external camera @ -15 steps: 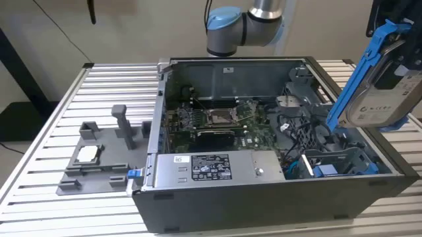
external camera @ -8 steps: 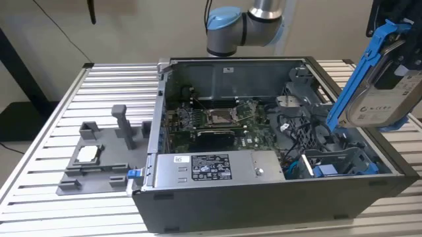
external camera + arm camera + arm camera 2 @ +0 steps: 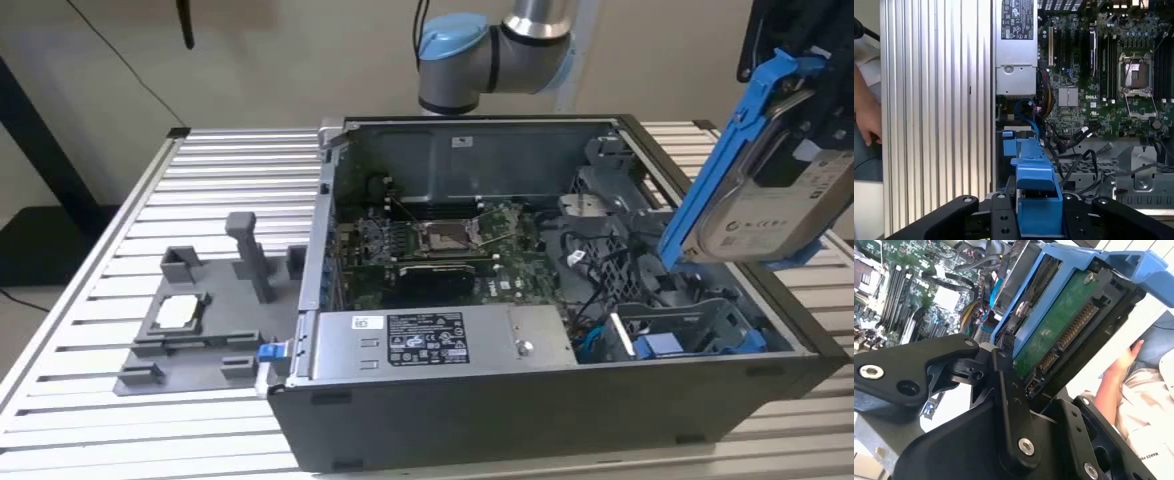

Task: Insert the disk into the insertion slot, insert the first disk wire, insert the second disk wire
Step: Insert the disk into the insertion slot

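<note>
The disk (image 3: 781, 205) is a silver-grey drive with a white label in a bright blue carrier frame (image 3: 727, 150). It hangs tilted above the open computer case's (image 3: 534, 410) corner at the exterior view's right. My gripper (image 3: 1037, 220) is shut on the disk, black fingers (image 3: 999, 215) pressing both sides of the blue carrier (image 3: 1036, 192). The second wrist view shows the disk's green circuit board (image 3: 1054, 335) and connector pins between the fingers (image 3: 1009, 405). The insertion slot (image 3: 687, 325), a grey bay with blue parts, lies below the disk, also seen as the bay (image 3: 1013, 142). A blue cable (image 3: 1026, 107) and coloured wires run beside it.
The case holds a motherboard (image 3: 441, 245) and a grey labelled power-supply box (image 3: 427, 338). It rests on a slatted metal table (image 3: 80, 330). A grey fixture plate (image 3: 200, 320) stands at the exterior view's left. A person's hand (image 3: 866, 120) rests near the table edge, also the hand (image 3: 1126, 362).
</note>
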Robot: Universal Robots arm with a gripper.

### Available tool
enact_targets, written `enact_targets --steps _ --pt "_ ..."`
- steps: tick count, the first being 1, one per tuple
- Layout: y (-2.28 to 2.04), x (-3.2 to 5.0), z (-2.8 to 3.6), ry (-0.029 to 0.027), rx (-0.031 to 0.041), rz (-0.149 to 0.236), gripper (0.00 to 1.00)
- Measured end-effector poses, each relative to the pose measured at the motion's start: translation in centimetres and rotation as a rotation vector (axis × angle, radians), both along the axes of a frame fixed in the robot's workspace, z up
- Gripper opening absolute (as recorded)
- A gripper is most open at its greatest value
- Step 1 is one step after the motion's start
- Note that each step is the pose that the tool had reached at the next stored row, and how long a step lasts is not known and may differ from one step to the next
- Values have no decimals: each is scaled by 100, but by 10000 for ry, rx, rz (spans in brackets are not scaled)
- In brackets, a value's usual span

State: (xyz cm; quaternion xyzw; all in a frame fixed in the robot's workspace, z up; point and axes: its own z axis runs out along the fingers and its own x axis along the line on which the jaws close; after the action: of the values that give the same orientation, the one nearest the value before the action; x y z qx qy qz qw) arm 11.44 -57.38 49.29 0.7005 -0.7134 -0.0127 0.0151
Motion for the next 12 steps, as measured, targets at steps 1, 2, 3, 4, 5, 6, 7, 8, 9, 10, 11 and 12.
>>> enact_targets --steps 1,2,3,4,5,6,7,8,9,10,11,12 --pt "0 0 -14 0 0 0 33" --pt "0 0 -26 0 -3 0 33" --pt "0 0 -39 0 -5 0 33" --pt "0 0 -50 0 -8 0 33" --pt "0 0 -62 0 -11 0 33" --pt "0 0 -74 0 -13 1 33" --pt "0 0 -85 0 -16 0 33" --pt "0 0 -95 0 -19 0 33" --pt "0 0 -104 0 -22 0 33" --pt "0 0 -112 0 -23 1 33" --pt "0 0 -119 0 -23 0 33" --pt "0 0 -126 0 -23 1 33"
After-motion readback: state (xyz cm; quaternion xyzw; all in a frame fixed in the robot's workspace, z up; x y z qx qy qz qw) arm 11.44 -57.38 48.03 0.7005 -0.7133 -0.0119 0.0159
